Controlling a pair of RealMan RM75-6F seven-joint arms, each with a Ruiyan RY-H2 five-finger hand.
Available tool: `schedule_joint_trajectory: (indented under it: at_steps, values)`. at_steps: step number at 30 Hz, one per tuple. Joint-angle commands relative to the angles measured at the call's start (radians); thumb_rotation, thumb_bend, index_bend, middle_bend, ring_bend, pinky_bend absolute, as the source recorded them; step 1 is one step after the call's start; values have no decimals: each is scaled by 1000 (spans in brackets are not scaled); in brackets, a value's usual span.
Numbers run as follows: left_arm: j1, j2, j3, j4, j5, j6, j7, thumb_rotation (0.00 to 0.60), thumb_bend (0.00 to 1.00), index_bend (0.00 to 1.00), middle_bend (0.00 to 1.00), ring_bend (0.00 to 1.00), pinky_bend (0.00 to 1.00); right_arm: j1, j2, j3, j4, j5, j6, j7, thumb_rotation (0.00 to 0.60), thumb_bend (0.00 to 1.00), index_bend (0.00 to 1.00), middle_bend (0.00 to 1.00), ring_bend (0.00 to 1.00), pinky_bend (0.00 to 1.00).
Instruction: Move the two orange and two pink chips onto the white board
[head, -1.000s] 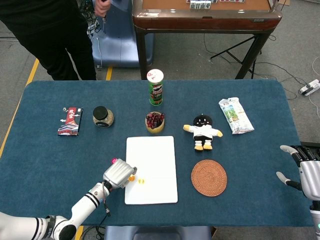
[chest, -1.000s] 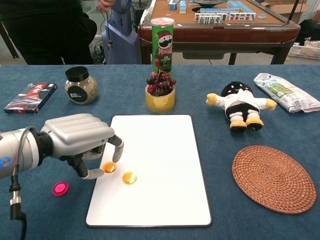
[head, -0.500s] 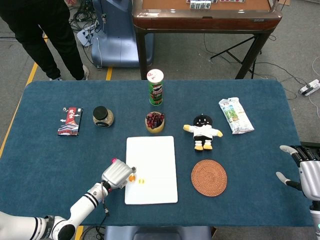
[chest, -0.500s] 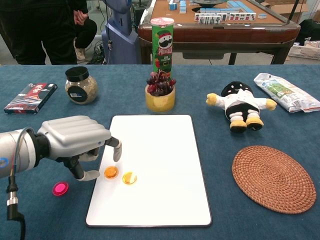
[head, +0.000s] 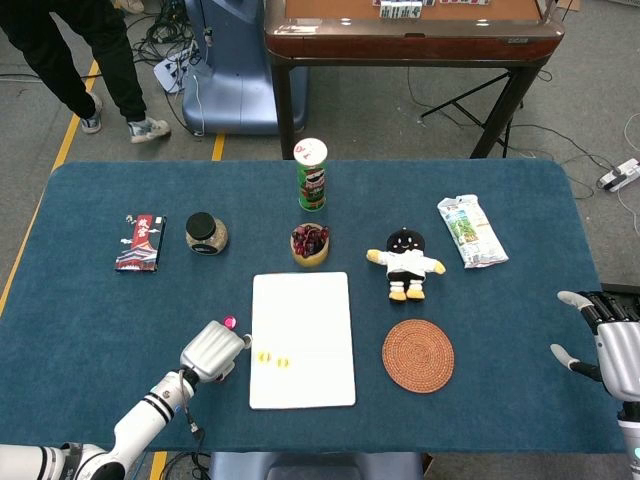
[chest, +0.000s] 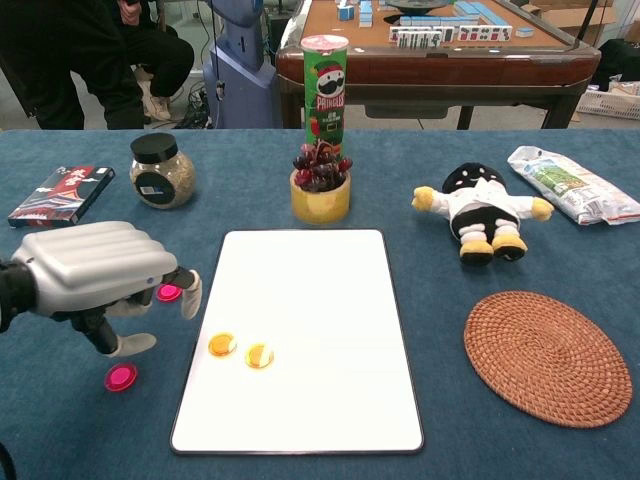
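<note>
Currently two orange chips (chest: 222, 345) (chest: 259, 355) lie side by side on the white board (chest: 310, 300), near its left edge, just apart from each other. Two pink chips remain on the blue table (chest: 420, 190) left of the board: one (chest: 168, 292) close to the board's left edge, partly under the fingers of the left hand; the other (chest: 120, 377) nearer the table's front edge, below that hand. Left hand (chest: 95, 270) hovers beside the board with fingers curled downward, nothing visibly held. Right hand (head: 605, 340) sits at the table's far right edge, fingers spread, holding nothing.

Behind the board: a yellow cup of dark fruit (chest: 320, 185), then a green chip can (chest: 325, 75). Left rear: a jar (chest: 160, 170) and a small red-black packet (chest: 62, 194). Right of the board: a plush doll (chest: 480, 215), a woven coaster (chest: 545, 355), a snack bag (chest: 570, 185).
</note>
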Motion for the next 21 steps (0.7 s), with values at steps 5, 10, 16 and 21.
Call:
schedule_joint_trajectory:
  at_steps: [5, 10, 16, 21]
  values:
    - [44, 56, 45, -32, 57, 32, -29, 600, 376, 464, 1000, 969, 1000, 0, -1, 0, 0, 2, 0, -1, 600, 17, 277, 314, 231, 374]
    - [70, 74, 74, -29, 118, 36, -65, 600, 376, 465, 1000, 970, 1000, 1, -3, 1, 0, 3, -2, -5, 600, 17, 277, 315, 231, 374]
    - [88, 70, 93, -19, 173, 29, -77, 600, 376, 466, 1000, 970, 1000, 2, -6, -1, -1, 3, -5, -13, 600, 17, 277, 315, 231, 374]
    - [98, 58, 94, 2, 207, 19, -100, 600, 375, 476, 1000, 970, 1000, 3, -6, 0, -1, 4, -6, -13, 600, 17, 277, 315, 231, 374]
